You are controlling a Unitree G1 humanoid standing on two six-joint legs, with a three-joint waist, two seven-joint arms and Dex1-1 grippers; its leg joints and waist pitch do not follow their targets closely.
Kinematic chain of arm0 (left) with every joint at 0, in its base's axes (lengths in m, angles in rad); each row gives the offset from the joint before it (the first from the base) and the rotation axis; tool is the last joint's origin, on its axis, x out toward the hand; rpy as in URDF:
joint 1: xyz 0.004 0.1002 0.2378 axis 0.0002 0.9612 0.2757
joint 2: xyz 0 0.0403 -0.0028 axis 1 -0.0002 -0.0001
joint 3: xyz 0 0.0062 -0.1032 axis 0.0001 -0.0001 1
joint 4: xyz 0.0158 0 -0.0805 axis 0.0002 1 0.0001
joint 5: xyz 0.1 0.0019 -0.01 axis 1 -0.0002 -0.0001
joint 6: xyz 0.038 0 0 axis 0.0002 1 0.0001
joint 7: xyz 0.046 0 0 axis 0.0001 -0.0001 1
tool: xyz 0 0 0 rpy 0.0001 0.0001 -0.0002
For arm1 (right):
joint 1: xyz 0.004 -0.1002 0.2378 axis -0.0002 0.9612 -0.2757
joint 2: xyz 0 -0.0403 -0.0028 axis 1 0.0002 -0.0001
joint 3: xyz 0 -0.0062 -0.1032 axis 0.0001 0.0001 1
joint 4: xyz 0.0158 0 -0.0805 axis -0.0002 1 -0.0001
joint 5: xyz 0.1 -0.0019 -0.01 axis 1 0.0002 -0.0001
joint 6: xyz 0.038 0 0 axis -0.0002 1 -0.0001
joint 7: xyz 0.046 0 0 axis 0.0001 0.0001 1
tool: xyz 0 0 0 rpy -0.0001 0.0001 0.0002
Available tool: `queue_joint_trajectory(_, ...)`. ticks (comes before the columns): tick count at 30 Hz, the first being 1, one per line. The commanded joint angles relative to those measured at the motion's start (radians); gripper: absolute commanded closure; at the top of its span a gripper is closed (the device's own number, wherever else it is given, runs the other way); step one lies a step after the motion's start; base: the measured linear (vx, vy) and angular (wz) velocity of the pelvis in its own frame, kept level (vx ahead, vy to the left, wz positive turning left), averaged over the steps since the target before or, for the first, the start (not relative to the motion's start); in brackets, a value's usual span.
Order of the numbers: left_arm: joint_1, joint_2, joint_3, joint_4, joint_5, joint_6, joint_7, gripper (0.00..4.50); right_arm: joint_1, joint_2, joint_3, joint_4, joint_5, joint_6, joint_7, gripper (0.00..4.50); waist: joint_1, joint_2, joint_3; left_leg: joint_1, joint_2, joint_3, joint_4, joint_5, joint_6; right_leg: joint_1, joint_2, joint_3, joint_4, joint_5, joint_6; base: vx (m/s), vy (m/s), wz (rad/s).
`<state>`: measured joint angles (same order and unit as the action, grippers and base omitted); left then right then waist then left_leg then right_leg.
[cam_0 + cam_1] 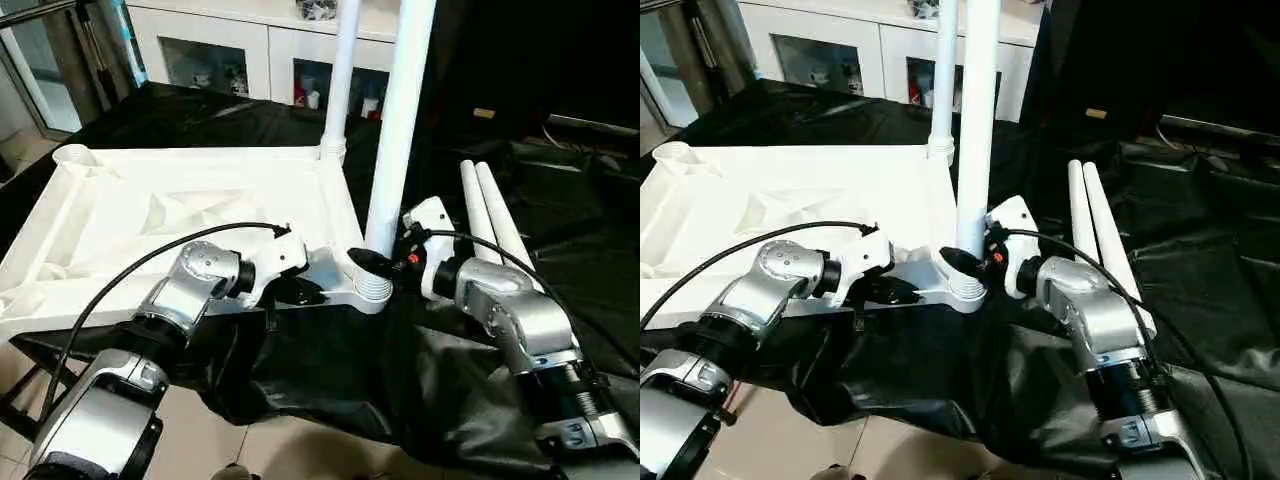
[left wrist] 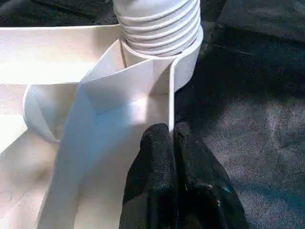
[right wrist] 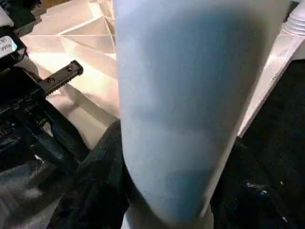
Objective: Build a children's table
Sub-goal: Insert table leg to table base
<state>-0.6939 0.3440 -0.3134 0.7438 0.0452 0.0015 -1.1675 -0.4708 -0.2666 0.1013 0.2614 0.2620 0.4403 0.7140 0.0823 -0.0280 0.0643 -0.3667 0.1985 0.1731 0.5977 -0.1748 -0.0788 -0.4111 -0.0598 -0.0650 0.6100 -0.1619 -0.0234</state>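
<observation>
The white tabletop (image 1: 150, 210) lies underside up on black cloth. One white leg (image 1: 342, 70) stands in its far right corner socket. Another leg (image 1: 400, 120) stands upright in the near right socket (image 1: 372, 290), its threaded end (image 2: 159, 24) seated in the socket. My right gripper (image 1: 375, 262) is closed around the base of this near leg (image 3: 190, 105). My left gripper (image 2: 171, 138) is shut on the tabletop's thin near rim, just left of that socket. Two loose legs (image 1: 490, 215) lie side by side on the cloth to the right.
Black cloth (image 1: 330, 370) drapes over the work surface and hangs off the near edge above the tiled floor. A white glass-fronted cabinet (image 1: 230, 50) stands behind. Dark furniture fills the back right.
</observation>
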Motion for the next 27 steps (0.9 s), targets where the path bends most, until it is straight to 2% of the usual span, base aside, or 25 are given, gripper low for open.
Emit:
queue_joint_trajectory(1, 0.011, -0.004, 0.008, -0.025, -0.011, 0.010, -0.001, 4.50, 0.013, 0.017, -0.034, 0.033, 0.018, -0.025, -0.015, 2.62, 0.001, 0.007, -0.075, 0.011, 0.028, -0.008, -0.070, -0.219, -0.002, 0.057, -0.082, 0.048, -0.082, -0.311, -0.160, 0.000, 0.000, 0.00)
queue_joint_trajectory(2, 0.011, -0.003, 0.008, -0.026, -0.011, 0.011, -0.001, 4.50, 0.017, 0.021, -0.040, 0.035, 0.024, -0.027, -0.014, 2.62, -0.001, 0.007, -0.074, 0.012, 0.028, -0.008, -0.071, -0.223, -0.002, 0.055, -0.081, 0.048, -0.082, -0.311, -0.163, 0.000, 0.000, 0.00)
queue_joint_trajectory(3, 0.011, -0.003, 0.009, -0.027, -0.012, 0.011, -0.001, 4.50, 0.022, 0.025, -0.047, 0.036, 0.032, -0.030, -0.014, 2.62, 0.001, 0.017, -0.074, 0.012, 0.028, -0.010, -0.072, -0.227, -0.004, 0.056, -0.080, 0.047, -0.081, -0.312, -0.164, 0.000, 0.000, 0.00)
queue_joint_trajectory(4, 0.011, -0.002, 0.009, -0.029, -0.012, 0.012, -0.002, 4.50, 0.028, 0.030, -0.054, 0.038, 0.041, -0.032, -0.013, 2.62, -0.002, 0.011, -0.074, 0.012, 0.027, -0.009, -0.071, -0.233, -0.003, 0.056, -0.079, 0.047, -0.083, -0.309, -0.165, 0.000, 0.000, 0.00)
queue_joint_trajectory(5, 0.010, -0.001, 0.011, -0.031, -0.013, 0.013, -0.002, 4.50, 0.044, 0.041, -0.070, 0.042, 0.057, -0.041, -0.014, 2.62, 0.000, 0.011, -0.074, 0.012, 0.028, -0.009, -0.072, -0.230, -0.002, 0.056, -0.080, 0.048, -0.082, -0.305, -0.167, 0.000, 0.000, 0.00)
queue_joint_trajectory(6, 0.006, 0.000, 0.012, -0.029, -0.013, 0.012, -0.001, 4.50, 0.059, 0.048, -0.081, 0.047, 0.069, -0.052, -0.013, 2.62, 0.001, 0.018, -0.075, 0.014, 0.030, -0.009, -0.072, -0.236, -0.002, 0.055, -0.081, 0.048, -0.084, -0.299, -0.169, 0.000, 0.000, 0.00)
queue_joint_trajectory(8, 0.001, 0.000, 0.013, -0.024, -0.012, 0.012, -0.001, 4.50, 0.073, 0.057, -0.095, 0.056, 0.080, -0.066, -0.013, 2.62, 0.002, 0.015, -0.076, 0.011, 0.029, -0.010, -0.072, -0.234, -0.001, 0.058, -0.081, 0.047, -0.081, -0.288, -0.172, 0.000, 0.000, 0.00)
queue_joint_trajectory(9, -0.002, 0.001, 0.014, -0.020, -0.012, 0.011, -0.001, 4.50, 0.083, 0.066, -0.106, 0.065, 0.087, -0.080, -0.013, 2.62, 0.003, 0.027, -0.076, 0.011, 0.029, -0.012, -0.073, -0.234, -0.003, 0.058, -0.081, 0.047, -0.079, -0.279, -0.178, 0.000, 0.000, 0.00)
queue_joint_trajectory(10, -0.003, 0.001, 0.015, -0.019, -0.011, 0.011, 0.000, 4.50, 0.087, 0.071, -0.113, 0.070, 0.091, -0.087, -0.014, 2.62, 0.001, 0.021, -0.076, 0.012, 0.029, -0.010, -0.073, -0.242, -0.002, 0.057, -0.080, 0.046, -0.082, -0.275, -0.181, 0.000, 0.000, 0.00)
queue_joint_trajectory(11, -0.005, 0.001, 0.017, -0.017, -0.011, 0.011, 0.001, 4.50, 0.098, 0.081, -0.125, 0.084, 0.096, -0.106, -0.013, 2.62, 0.001, 0.024, -0.076, 0.012, 0.029, -0.011, -0.074, -0.246, -0.002, 0.058, -0.080, 0.046, -0.081, -0.271, -0.186, 0.000, 0.000, 0.00)
queue_joint_trajectory(13, -0.007, 0.001, 0.018, -0.015, -0.010, 0.011, 0.002, 4.50, 0.108, 0.086, -0.133, 0.094, 0.098, -0.122, -0.014, 2.62, 0.001, 0.023, -0.076, 0.013, 0.028, -0.010, -0.073, -0.252, -0.002, 0.058, -0.080, 0.046, -0.082, -0.277, -0.189, 0.000, 0.000, 0.00)
queue_joint_trajectory(14, -0.008, 0.001, 0.019, -0.014, -0.010, 0.010, 0.004, 4.50, 0.114, 0.089, -0.137, 0.099, 0.099, -0.130, -0.013, 2.62, 0.002, 0.027, -0.075, 0.013, 0.029, -0.011, -0.073, -0.254, -0.003, 0.057, -0.081, 0.046, -0.082, -0.280, -0.190, 0.000, 0.000, 0.00)
queue_joint_trajectory(17, -0.010, -0.001, 0.021, -0.013, -0.010, 0.010, 0.011, 4.50, 0.148, 0.103, -0.154, 0.110, 0.109, -0.160, -0.009, 2.62, 0.003, 0.027, -0.075, 0.014, 0.030, -0.011, -0.075, -0.265, -0.002, 0.056, -0.080, 0.046, -0.085, -0.293, -0.187, 0.000, 0.000, 0.00)
queue_joint_trajectory(22, -0.009, -0.004, 0.024, -0.011, -0.009, 0.007, 0.020, 4.50, 0.184, 0.088, -0.122, 0.099, 0.057, -0.217, -0.026, 2.62, 0.004, 0.024, -0.074, 0.014, 0.030, -0.011, -0.076, -0.265, -0.001, 0.057, -0.080, 0.046, -0.083, -0.294, -0.186, 0.000, 0.000, 0.00)
queue_joint_trajectory(24, -0.008, -0.006, 0.026, -0.009, -0.008, 0.003, 0.027, 4.50, 0.189, 0.070, -0.089, 0.094, -0.012, -0.266, -0.066, 2.62, 0.004, 0.023, -0.073, 0.014, 0.030, -0.011, -0.076, -0.265, -0.002, 0.055, -0.080, 0.046, -0.085, -0.305, -0.181, 0.000, 0.000, 0.00)
queue_joint_trajectory(25, -0.007, -0.007, 0.026, -0.009, -0.008, 0.003, 0.029, 4.50, 0.191, 0.071, -0.088, 0.092, -0.020, -0.273, -0.074, 2.62, 0.002, 0.020, -0.072, 0.013, 0.028, -0.010, -0.077, -0.270, -0.003, 0.055, -0.079, 0.045, -0.086, -0.322, -0.174, 0.000, 0.000, 0.00)
queue_joint_trajectory(27, -0.006, -0.009, 0.026, -0.009, -0.008, 0.002, 0.033, 4.50, 0.193, 0.075, -0.089, 0.082, -0.023, -0.276, -0.085, 2.62, 0.002, 0.021, -0.070, 0.016, 0.029, -0.011, -0.077, -0.287, -0.001, 0.052, -0.081, 0.046, -0.092, -0.369, -0.163, 0.000, 0.000, 0.00)
